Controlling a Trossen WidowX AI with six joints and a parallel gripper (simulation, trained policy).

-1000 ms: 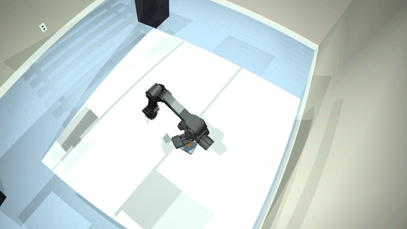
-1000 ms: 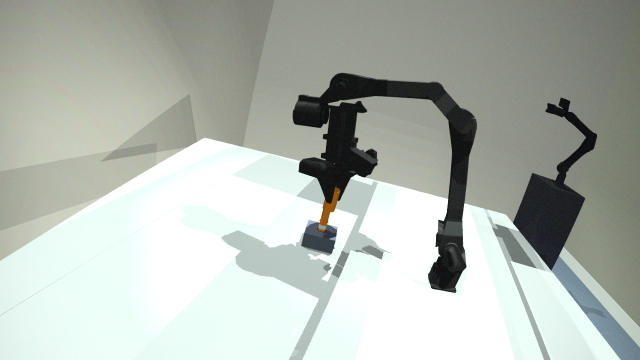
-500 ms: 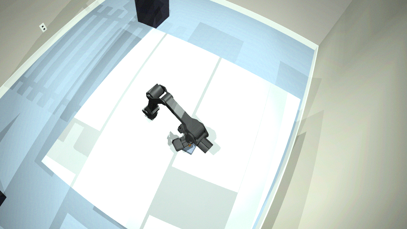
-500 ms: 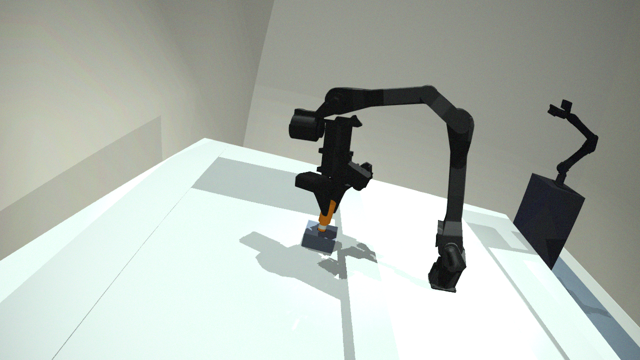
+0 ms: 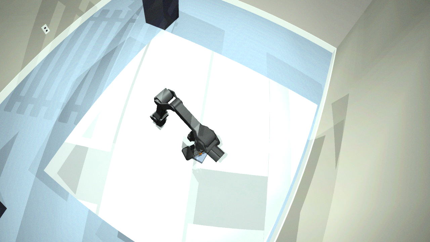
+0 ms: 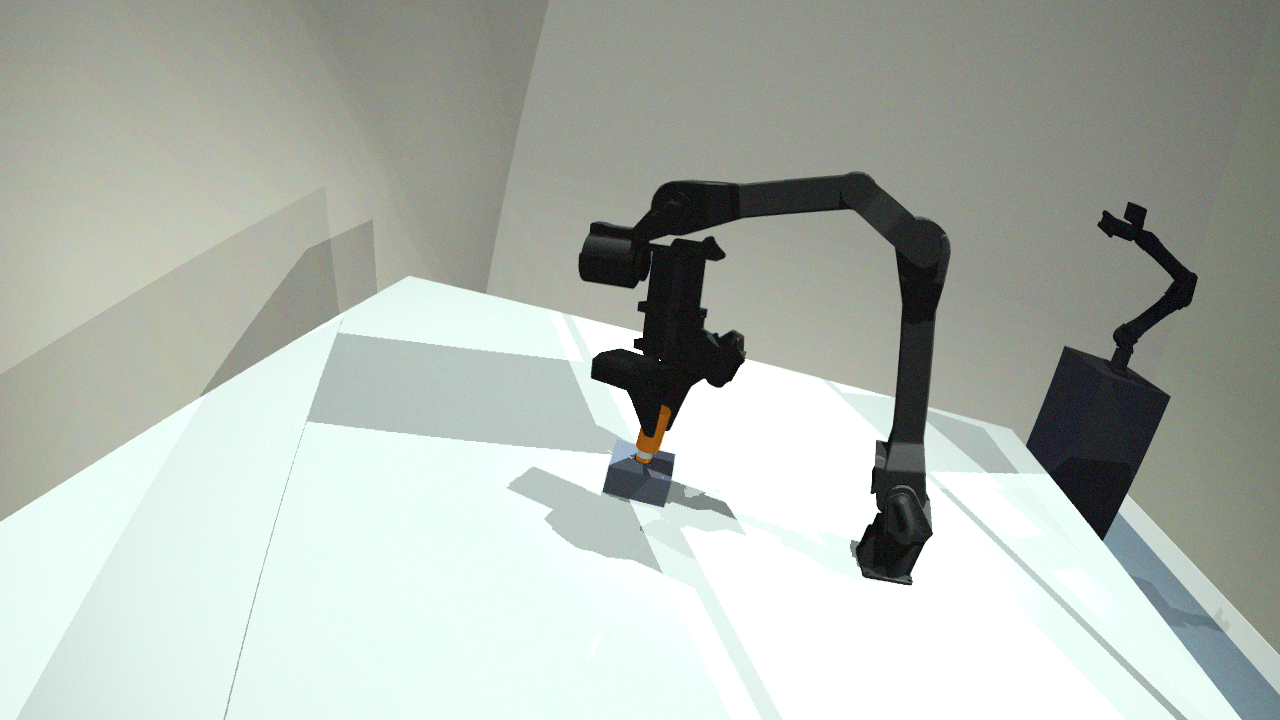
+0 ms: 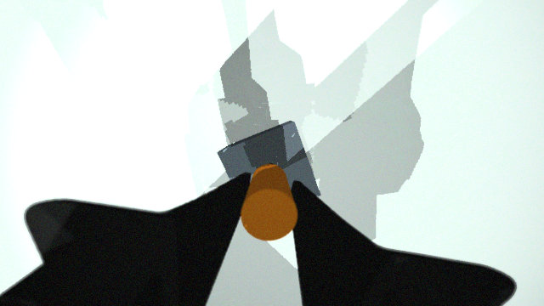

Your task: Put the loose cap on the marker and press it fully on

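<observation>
Reaches closest to the wrist camera with the two black fingers of the gripper [image 5: 200,152] [image 6: 659,431] [image 7: 272,178], angled in toward one another and pinching the orange cap [image 5: 200,154] [image 6: 652,439] [image 7: 269,214] from both sides. Shows the cap's round end toward the lens. Sits, as cap, over the top of the marker [image 6: 643,456], leaving a pale band visible just above the blue-grey holder block [image 5: 200,161] [image 6: 637,485] [image 7: 302,172]. Stands, as marker, in that block, with the lower part hidden inside. Gives no clear sign of whether the cap is fully clicked on; cannot tell.

Rests, as block, on the white counter [image 5: 150,180] [image 6: 447,537] [image 7: 106,127], well in from every visible edge, and lies between the left and right corners in the top view. Comes down over it with the black arm [image 5: 186,115] [image 6: 796,197], bent high in the exterior view and mounted nearer the counter's upper-left edge in the top view. Casts grey shadows around the block. Has a dark pillar [image 5: 162,14] by the upper corner in the top view. Shows, beyond the counter's right edge in the exterior view, a second black arm [image 6: 1181,286] atop a dark pedestal [image 6: 1096,429].

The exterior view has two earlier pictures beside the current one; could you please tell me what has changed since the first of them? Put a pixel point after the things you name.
The jaws [image 6: 657,428] have come down toward the holder block [image 6: 638,481] [image 7: 272,149], bringing the orange cap [image 6: 654,438] [image 7: 269,214] lower over the marker [image 6: 643,457]. The cap is between the jaws then and now. The holder block and the arm's base look unmoved.
</observation>
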